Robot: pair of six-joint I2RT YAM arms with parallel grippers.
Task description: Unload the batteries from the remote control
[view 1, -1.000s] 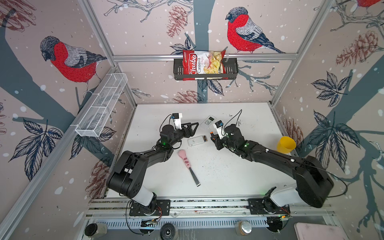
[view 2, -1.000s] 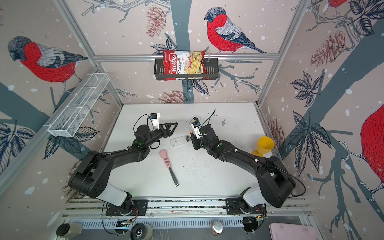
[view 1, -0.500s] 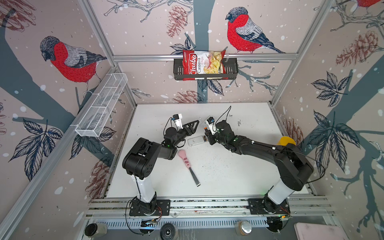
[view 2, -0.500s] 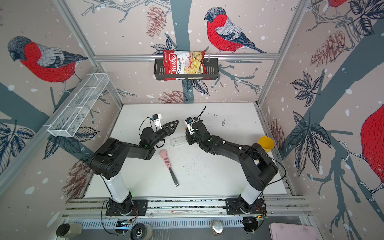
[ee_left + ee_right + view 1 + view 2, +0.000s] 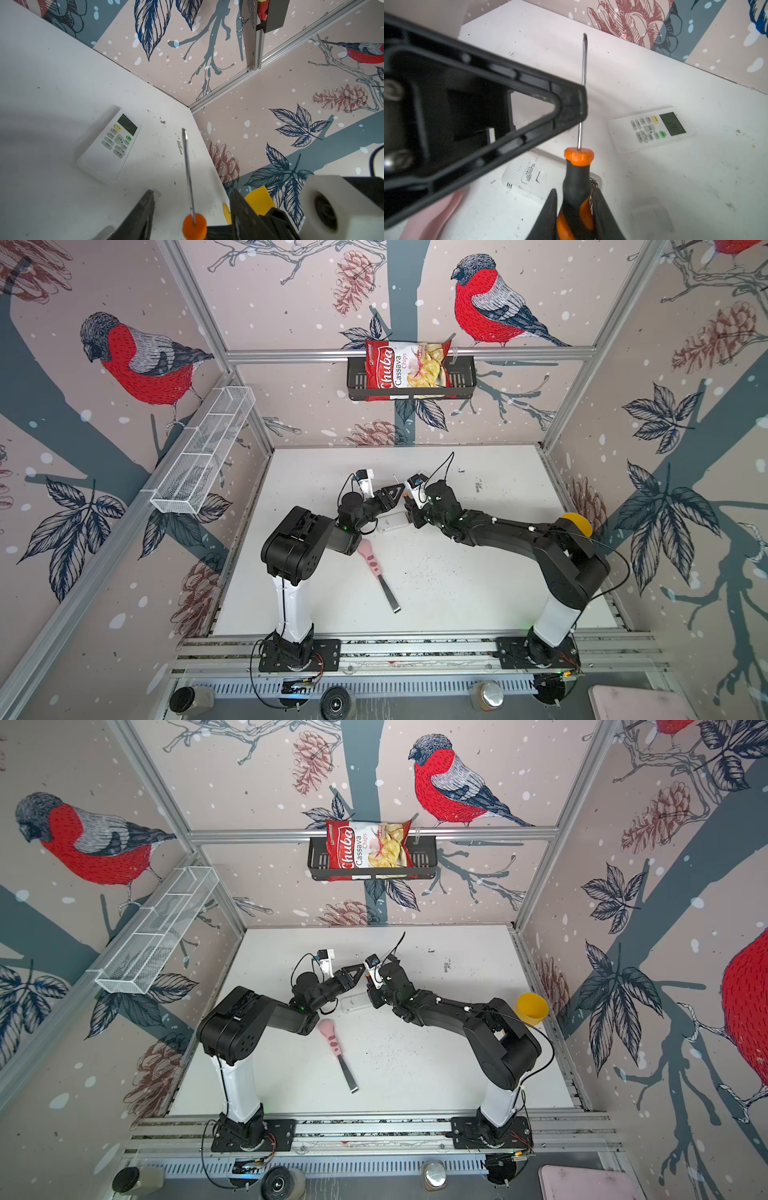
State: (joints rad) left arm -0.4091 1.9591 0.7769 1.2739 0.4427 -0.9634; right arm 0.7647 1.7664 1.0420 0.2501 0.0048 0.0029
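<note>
Nearest the arm bases, low in both top views, a pink-handled tool (image 5: 374, 566) lay on the white table (image 5: 457, 593), touched by neither arm. Just beyond it, at frame centre, a face-down remote (image 5: 392, 523) lay between the two wrists. Low in the right wrist view its back showed a label and an arrow mark, and the battery cover (image 5: 540, 177) looked to be off. Level with it, at the table's right edge, stood a yellow cup (image 5: 532, 1006). Just above that remote in the frame, the right gripper (image 5: 575, 193) was clamped on the black-and-orange handle of a screwdriver (image 5: 578, 158). The left gripper (image 5: 192, 190) had its jaws spread either side of the bare steel shaft. A gap showed on both sides in the left wrist view, so it gripped nothing. Farther back, a face-up remote (image 5: 652, 126) lay with display and buttons showing, apart from both grippers.

No batteries showed in any view, neither on the table nor in a jaw. They were judged to sit inside a remote, probably the face-down one, though the pictures could not settle which. The task therefore stood near its start: a tool was in hand and the cover was already off, but every battery was left to take out.
</note>
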